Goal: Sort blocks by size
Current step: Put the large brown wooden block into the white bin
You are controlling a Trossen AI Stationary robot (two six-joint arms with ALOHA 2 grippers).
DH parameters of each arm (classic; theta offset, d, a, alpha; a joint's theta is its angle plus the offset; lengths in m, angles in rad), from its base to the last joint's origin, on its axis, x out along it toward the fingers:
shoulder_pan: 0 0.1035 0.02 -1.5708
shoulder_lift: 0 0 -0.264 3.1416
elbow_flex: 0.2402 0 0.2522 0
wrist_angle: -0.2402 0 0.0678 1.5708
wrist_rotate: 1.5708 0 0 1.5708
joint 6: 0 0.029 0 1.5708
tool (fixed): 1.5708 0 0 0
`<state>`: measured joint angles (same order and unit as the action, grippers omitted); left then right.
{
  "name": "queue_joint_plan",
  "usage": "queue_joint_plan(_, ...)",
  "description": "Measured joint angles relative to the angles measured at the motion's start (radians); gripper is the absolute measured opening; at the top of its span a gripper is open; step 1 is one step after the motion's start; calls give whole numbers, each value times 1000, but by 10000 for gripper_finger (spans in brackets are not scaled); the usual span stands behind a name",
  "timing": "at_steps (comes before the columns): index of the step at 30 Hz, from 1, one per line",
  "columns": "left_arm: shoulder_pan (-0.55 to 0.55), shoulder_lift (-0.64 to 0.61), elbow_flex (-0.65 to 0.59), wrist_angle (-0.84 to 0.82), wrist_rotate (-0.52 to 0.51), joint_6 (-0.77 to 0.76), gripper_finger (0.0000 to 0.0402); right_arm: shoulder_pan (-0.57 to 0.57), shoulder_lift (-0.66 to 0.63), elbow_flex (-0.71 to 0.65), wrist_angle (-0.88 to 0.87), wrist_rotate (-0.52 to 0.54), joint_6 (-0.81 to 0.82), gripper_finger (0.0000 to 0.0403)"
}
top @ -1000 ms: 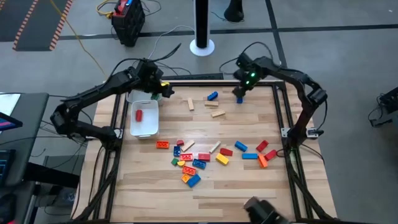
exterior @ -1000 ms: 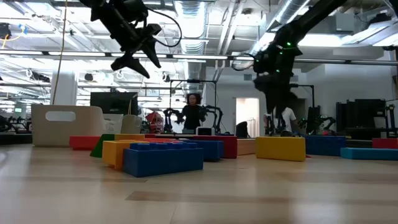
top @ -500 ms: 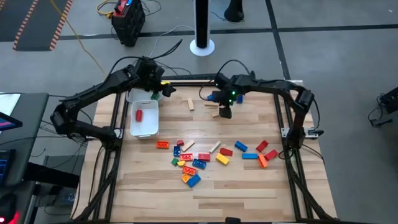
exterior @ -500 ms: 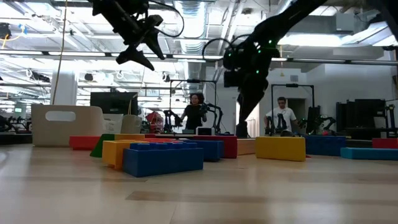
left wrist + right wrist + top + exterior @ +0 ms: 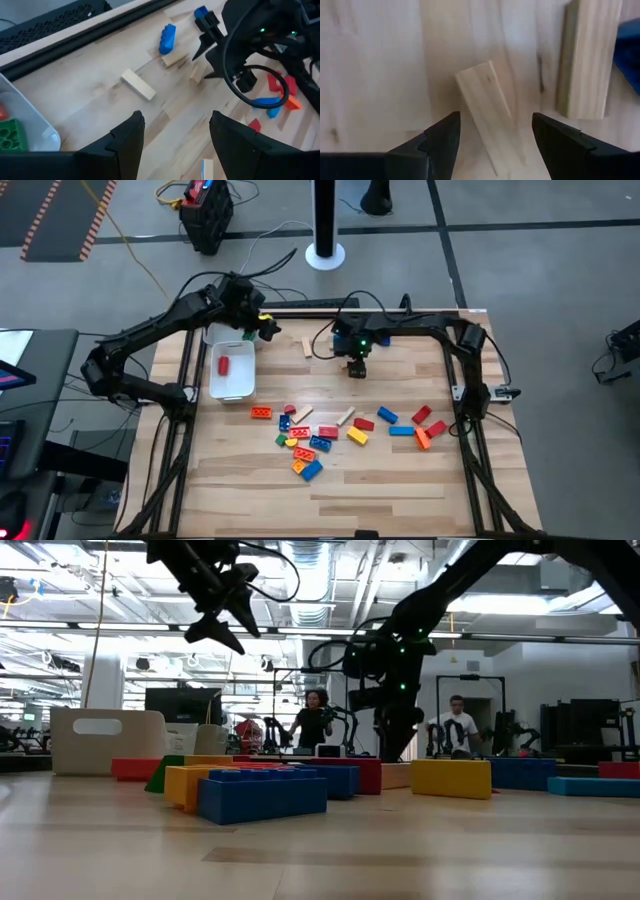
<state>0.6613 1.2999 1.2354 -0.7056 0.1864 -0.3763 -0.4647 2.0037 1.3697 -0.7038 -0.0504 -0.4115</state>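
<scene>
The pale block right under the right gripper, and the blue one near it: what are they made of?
The pale block looks like bare, unpainted wood: matte, with faint grain lines and no studs. The blue block looks like moulded plastic: smooth, evenly coloured, with rounded studs along one side. Neither can be confirmed by look alone.

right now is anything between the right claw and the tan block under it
Nothing visible. The right claw hangs open over the tan block, which lies bare between its fingers; a second tan block lies off to one side.
</scene>
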Motion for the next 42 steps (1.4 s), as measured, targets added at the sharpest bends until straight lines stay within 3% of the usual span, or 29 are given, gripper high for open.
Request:
queue_joint_plan(6,0,0,0,-36,13,28,212,3,14,0,3,5,30,238)
queue_joint_plan(10,0,-15,0,-60,53,89,212,7,11,0,-5,2,70,178)
queue_joint_plan(14,-1,-47,0,-49,61,252,212,11,11,2,-14,-43,115,118)
queue_joint_plan(17,-1,-57,0,-60,62,325,212,13,11,39,-62,-58,152,118)
queue_joint_plan(23,-9,-58,-10,-109,64,309,212,37,11,185,-138,-60,184,118)
queue_joint_plan(30,-16,-118,-128,-13,66,291,212,79,11,387,-160,-62,202,118)
queue_joint_plan(36,-29,-139,-173,127,72,119,212,129,10,540,-131,-63,209,118)
queue_joint_plan(42,-45,-134,-174,265,79,-129,212,177,10,609,-46,-16,212,121)
